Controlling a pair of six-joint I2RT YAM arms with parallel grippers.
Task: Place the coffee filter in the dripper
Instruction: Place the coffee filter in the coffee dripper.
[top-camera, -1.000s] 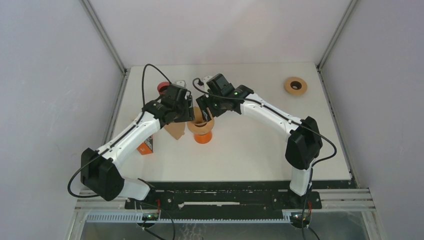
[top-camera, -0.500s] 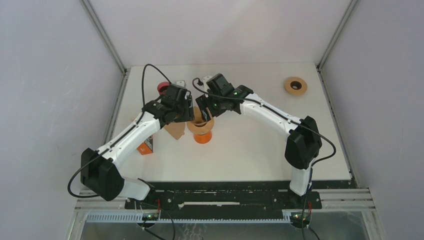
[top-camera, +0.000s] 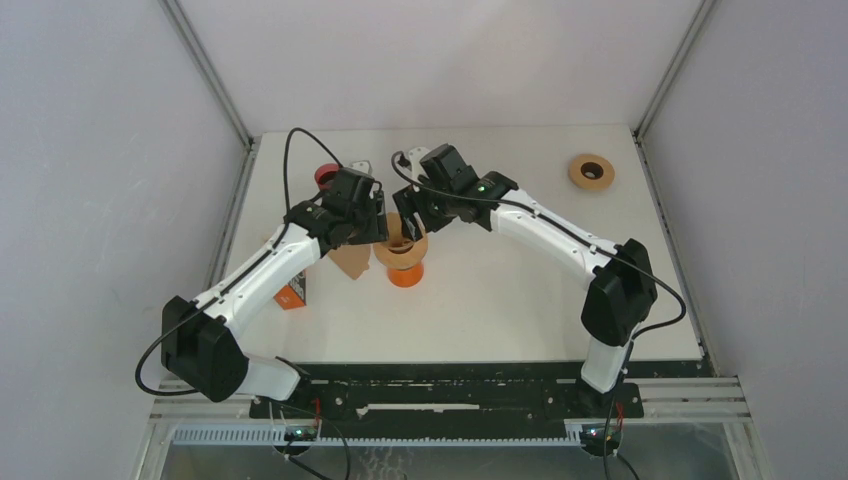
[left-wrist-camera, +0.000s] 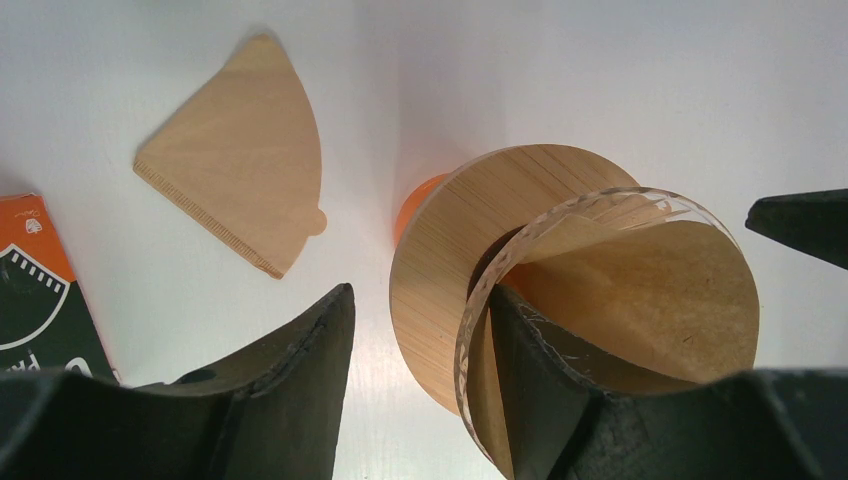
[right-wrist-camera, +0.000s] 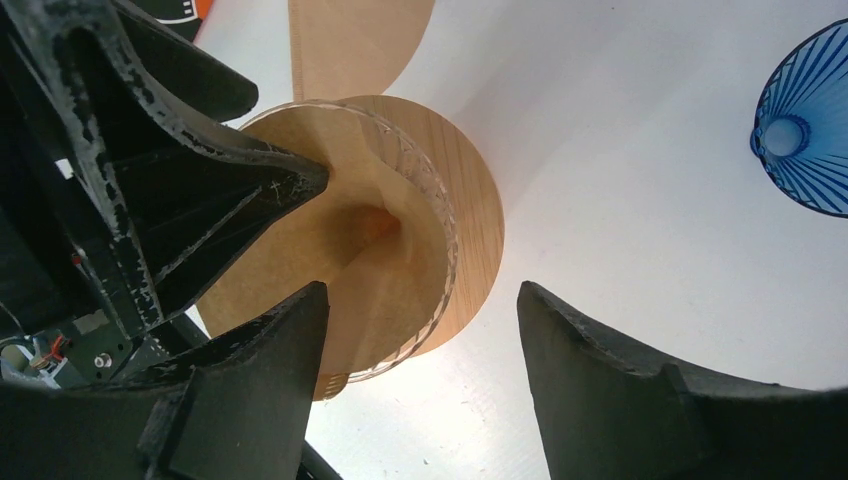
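The dripper (left-wrist-camera: 450, 250), a glass cone in a round wooden collar on an orange foot, stands near the middle of the tabletop (top-camera: 520, 300). The brown coffee filter (left-wrist-camera: 660, 300) already sits inside it, opened out against the glass, with its seam running down toward the hole.

The left tool (left-wrist-camera: 420, 300) is spread and straddles the near side of the dripper. One finger (left-wrist-camera: 560, 400) reaches down inside the filter. The other hangs outside the collar with a strip of bare tabletop showing between them, so it is pinching nothing.

The right tool (right-wrist-camera: 422, 290) hovers over the dripper from the far side. Its two fingers are wide apart and empty, one above the filter's edge and one out past the collar.

A second filter (left-wrist-camera: 240, 160) lies flat just left of the dripper, and an orange and black carton (left-wrist-camera: 40, 290) lies beyond that. A blue ribbed funnel (right-wrist-camera: 810, 130) shows at the edge of the right wrist view. A wooden ring (top-camera: 591, 171) lies well apart, by the far right corner.
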